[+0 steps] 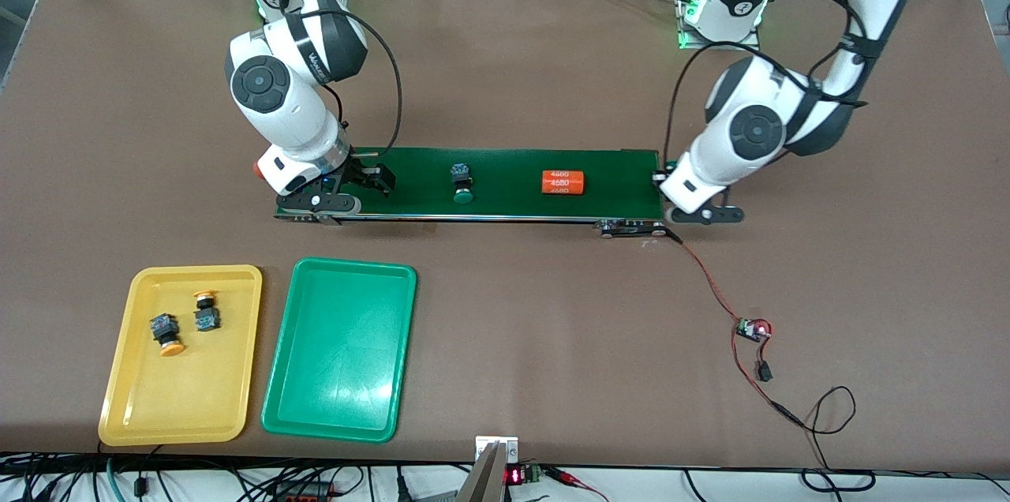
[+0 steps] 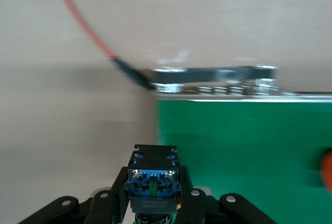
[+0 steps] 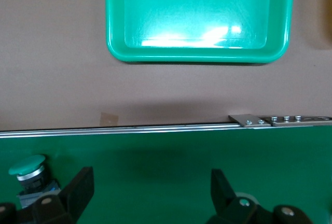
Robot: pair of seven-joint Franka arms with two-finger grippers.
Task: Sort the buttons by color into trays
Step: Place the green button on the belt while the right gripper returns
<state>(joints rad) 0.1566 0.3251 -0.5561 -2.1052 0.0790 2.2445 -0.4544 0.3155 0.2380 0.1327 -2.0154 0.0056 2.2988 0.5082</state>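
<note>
Buttons in yellow tray: I count two yellow-capped buttons lying on their sides in the yellow tray, in the half toward the belt.
Button on belt: I see one green-capped button lying on the conveyor belt, cap pointing toward the front camera, between the right tool and the orange cylinder.
Button in left tool: my left wrist camera shows a black-and-blue button body pinched between the fingers; I cannot make out its cap colour.
Green tray: the green tray holds nothing, and sits just beside the yellow tray, on the side toward the left arm's end of the tabletop. Both trays sit near the front edge of the tabletop, toward the right arm's end.
Left tool: the left tool is clamped on that button, over the belt's end at the left arm's side.
Right tool: the right tool hangs high over the belt's end at the right arm's side, fingers apart and holding nothing, with the green-capped button just beside one finger.
Orange cylinder: lying on the belt with white print showing, toward the left arm's end.
Wiring: a red and black lead runs from the belt's end to a small circuit board on the tabletop.
</note>
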